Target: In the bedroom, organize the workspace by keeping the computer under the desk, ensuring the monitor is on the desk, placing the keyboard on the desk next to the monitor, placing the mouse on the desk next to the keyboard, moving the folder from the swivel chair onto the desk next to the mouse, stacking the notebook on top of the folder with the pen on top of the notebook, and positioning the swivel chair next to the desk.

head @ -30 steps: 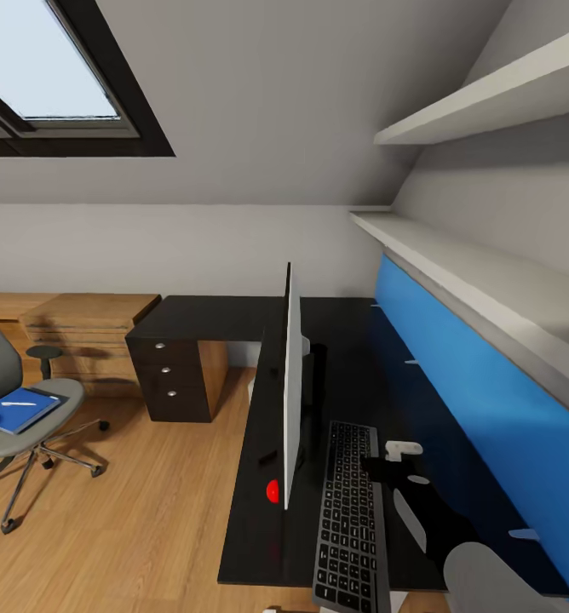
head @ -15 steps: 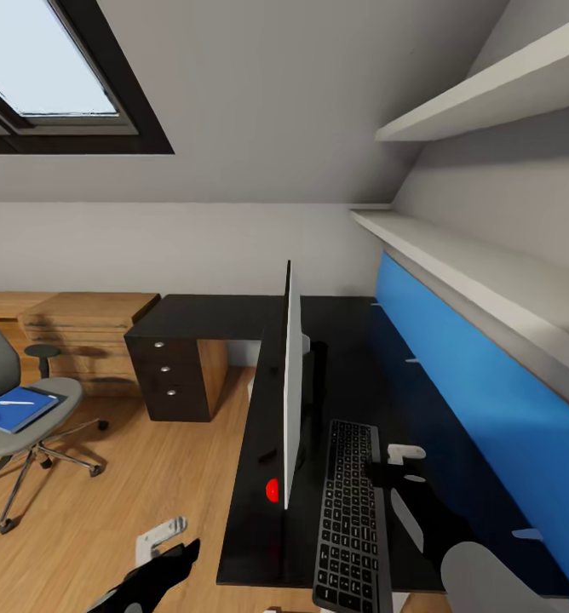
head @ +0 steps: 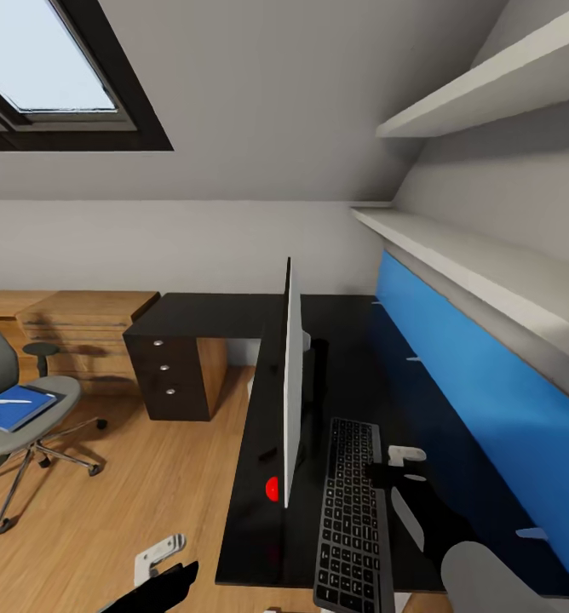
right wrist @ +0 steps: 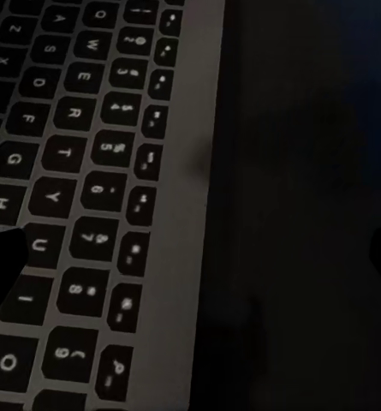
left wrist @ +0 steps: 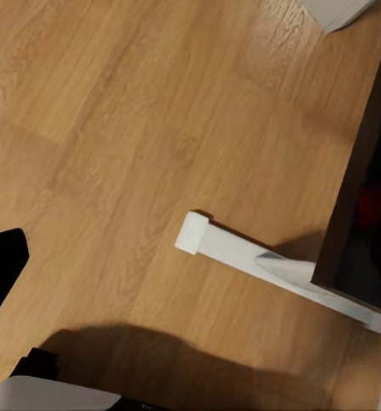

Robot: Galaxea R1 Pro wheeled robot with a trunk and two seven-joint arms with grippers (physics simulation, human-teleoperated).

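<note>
The monitor [head: 291, 383] stands edge-on on the black desk [head: 216, 313]. Beside it lies the keyboard [head: 347, 519] [right wrist: 79, 188]. My right gripper [head: 401, 461] [right wrist: 190, 257] hovers open over the keyboard's edge, holding nothing. My left gripper [head: 160, 558] is low by the desk's near corner, open over the floor. At the far left the swivel chair [head: 50, 400] carries the blue notebook [head: 10, 409] with the pen [head: 14, 400] on it. I cannot make out the folder. The mouse is out of view. A pale sliver under the desk [head: 252, 387] may be the computer.
The dark drawer unit [head: 169, 379] sits under the desk's far wing, with a wooden dresser [head: 84, 332] behind the chair. A blue panel [head: 472, 400] and shelves line the wall to the right. The desk's white foot [left wrist: 241, 253] lies on the wood floor [head: 148, 477].
My left arm has come up into the head view at the lower left, then dipped slightly. The right gripper has hardly moved. The view has drifted a little.
</note>
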